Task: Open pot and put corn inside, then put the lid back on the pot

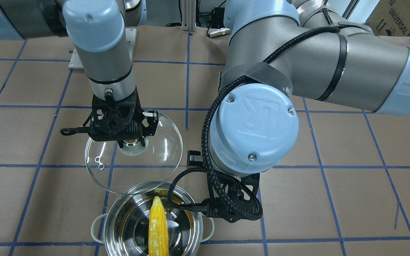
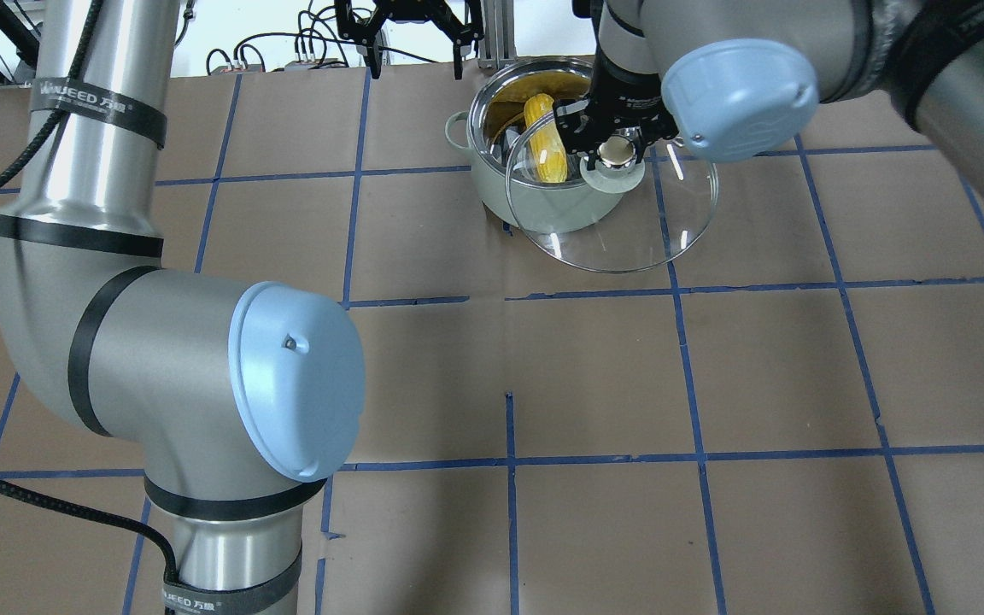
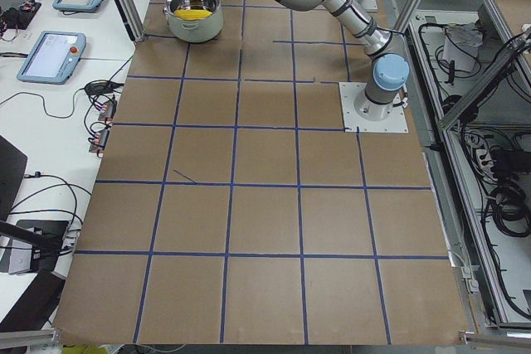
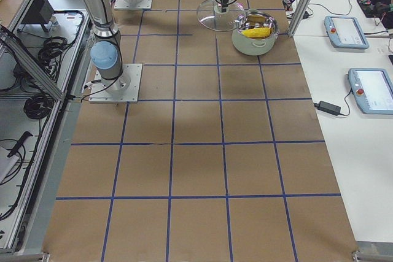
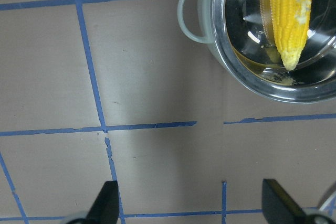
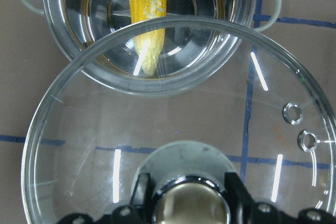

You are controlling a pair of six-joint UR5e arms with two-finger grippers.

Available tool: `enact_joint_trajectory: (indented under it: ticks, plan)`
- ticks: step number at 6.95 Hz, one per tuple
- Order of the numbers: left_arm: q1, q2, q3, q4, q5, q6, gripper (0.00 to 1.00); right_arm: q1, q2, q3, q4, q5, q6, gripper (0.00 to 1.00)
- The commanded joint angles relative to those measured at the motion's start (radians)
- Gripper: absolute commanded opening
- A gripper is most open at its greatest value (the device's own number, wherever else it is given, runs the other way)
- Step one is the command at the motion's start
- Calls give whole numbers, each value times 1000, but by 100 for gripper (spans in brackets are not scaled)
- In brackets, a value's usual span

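The steel pot (image 1: 114, 222) stands open on the table, with the yellow corn (image 1: 158, 227) lying inside it, tip toward the robot. My right gripper (image 1: 132, 142) is shut on the metal knob of the clear glass lid (image 1: 155, 149) and holds it tilted beside the pot, its edge overlapping the pot's rim. In the right wrist view the lid (image 6: 210, 108) lies in front of the pot (image 6: 84, 56) and corn (image 6: 148, 3). My left gripper (image 2: 413, 38) is open and empty beside the pot (image 2: 492, 184). Its fingertips (image 5: 107, 203) frame bare table below the pot (image 5: 226, 51).
The table is brown paper with a blue tape grid. A cardboard box (image 1: 400, 17) sits behind the robot. Teach pendants (image 4: 347, 26) lie on the white side table past the pot. A metal frame post (image 4: 301, 4) stands close to the pot.
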Motion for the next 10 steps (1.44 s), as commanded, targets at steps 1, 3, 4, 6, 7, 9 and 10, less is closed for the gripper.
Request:
enact_joint_trajectory:
  ticks: [1, 3, 4, 6, 7, 9, 10]
  plan:
    - [0, 36, -46, -6, 2, 1, 100, 13, 144, -132, -42, -12, 8, 5]
    - [37, 303, -496, 133, -4, 1, 100, 14, 275, -305, -7, -12, 8, 5]
    - [70, 476, -847, 369, -4, 9, 100, 14, 309, -347, -7, -14, 5, 5]
    - [182, 680, -1210, 599, -2, 87, 100, 14, 372, -402, -8, -37, 3, 5]
    - [190, 720, -1246, 596, 10, 93, 100, 14, 392, -431, -4, -37, 5, 5]
    - [198, 781, -1296, 619, 25, 110, 100, 16, 395, -436, 6, -35, 6, 5]
    - [197, 800, -1298, 657, 25, 130, 100, 25, 406, -438, 1, -35, 6, 5]
